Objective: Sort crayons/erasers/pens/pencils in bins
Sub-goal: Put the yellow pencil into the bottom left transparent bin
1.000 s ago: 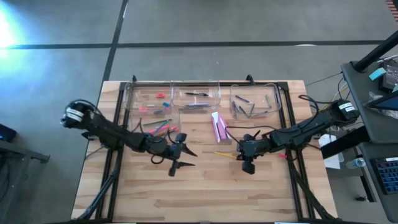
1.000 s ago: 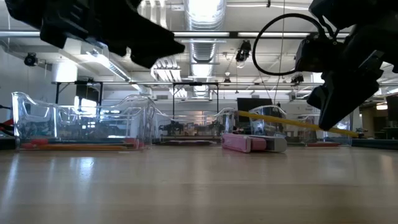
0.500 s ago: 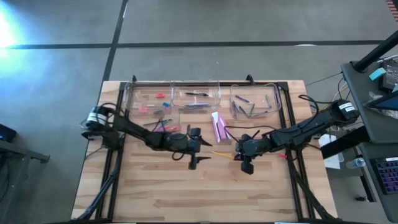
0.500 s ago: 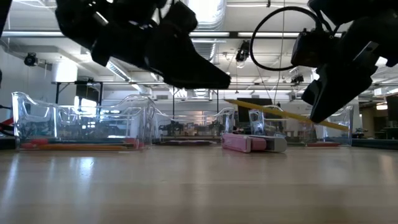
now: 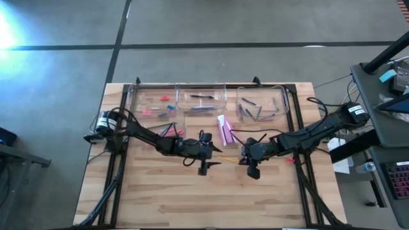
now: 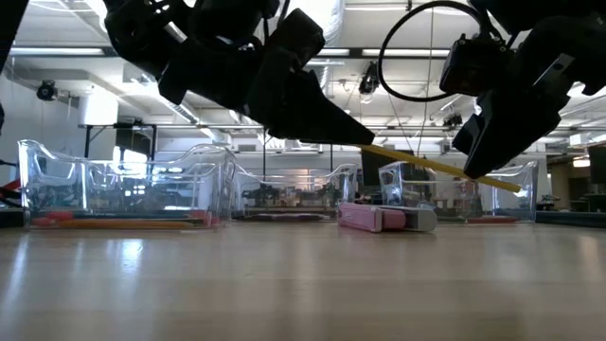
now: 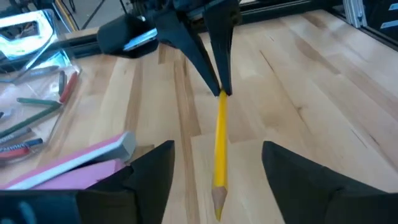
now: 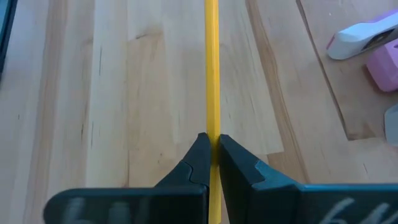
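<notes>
bright, even light falls on the table (image 5: pixel 211 191) from overhead, with strong glare at the upper left of the high view. ceiling lamps (image 6: pixel 312 14) blow out the top of the low view, leaving the arms as dark silhouettes; wrist-view foregrounds blur.

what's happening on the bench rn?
Mid hand-off, it looks like. The right pincer is shut on a yellow pencil and holds it off the table, in the middle. The left pincer is open, with its fingers on either side of the pencil's sharpened end, not yet closed. A pink stapler lies on the wood just behind them. The clear bins along the far edge already hold a few sorted items.
</notes>
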